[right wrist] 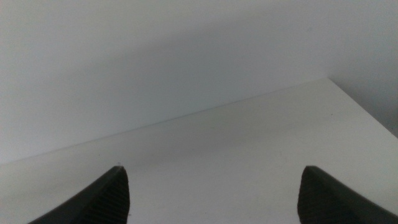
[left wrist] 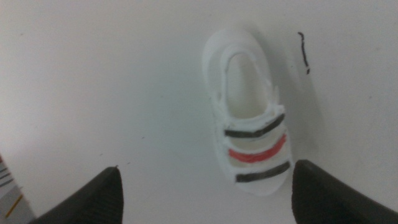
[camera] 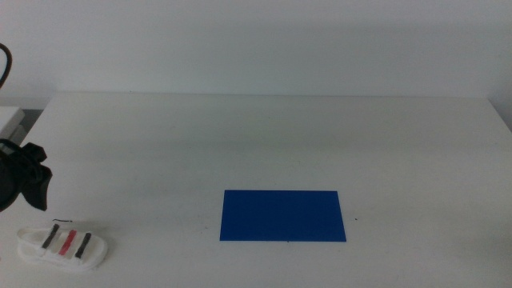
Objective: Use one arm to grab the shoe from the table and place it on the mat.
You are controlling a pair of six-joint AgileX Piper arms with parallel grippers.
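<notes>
The white shoe (camera: 64, 247) with two dark grey straps and one red strap lies flat on the white table (camera: 264, 144) at the front left. The left arm (camera: 20, 180) comes in at the left edge, just above and behind the shoe. In the left wrist view the shoe (left wrist: 249, 140) lies below and between the wide-open jaws of my left gripper (left wrist: 205, 186), untouched. The blue mat (camera: 282, 215) lies flat at the front centre, right of the shoe. My right gripper (right wrist: 214, 190) is open and empty, out of the middle view.
A small dark mark (left wrist: 303, 53) sits on the table beside the shoe's heel end. The right wrist view shows the table's far edge (right wrist: 186, 118) and a plain wall behind it.
</notes>
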